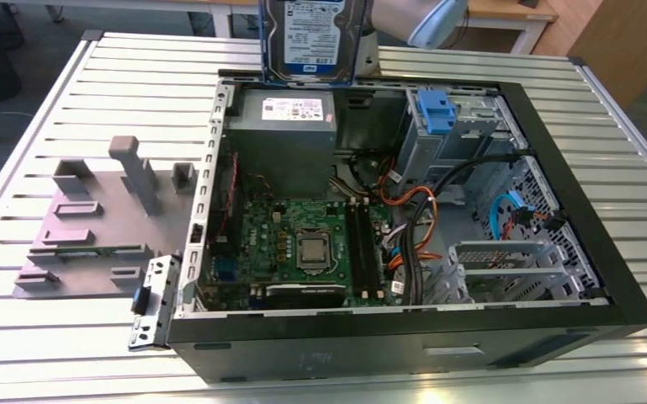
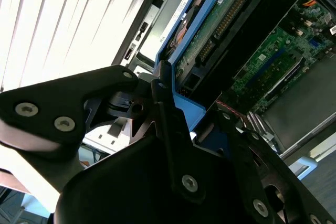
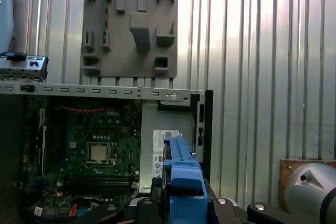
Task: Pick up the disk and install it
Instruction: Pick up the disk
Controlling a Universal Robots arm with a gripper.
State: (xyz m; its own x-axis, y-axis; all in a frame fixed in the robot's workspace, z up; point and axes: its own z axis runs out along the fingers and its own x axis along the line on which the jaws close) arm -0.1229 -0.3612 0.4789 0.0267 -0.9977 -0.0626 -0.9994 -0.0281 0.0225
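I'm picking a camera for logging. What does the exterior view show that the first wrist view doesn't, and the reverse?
Exterior view adds: the disk label-side on, upright at the far edge of the case, and the drive cage with its blue clip. First wrist view adds: the disk's blue carrier edge-on, close up. Shared: motherboard, grey fixture board, slatted table.

Case on table, fixture plate beside it (exterior view's left), disk above power supply.
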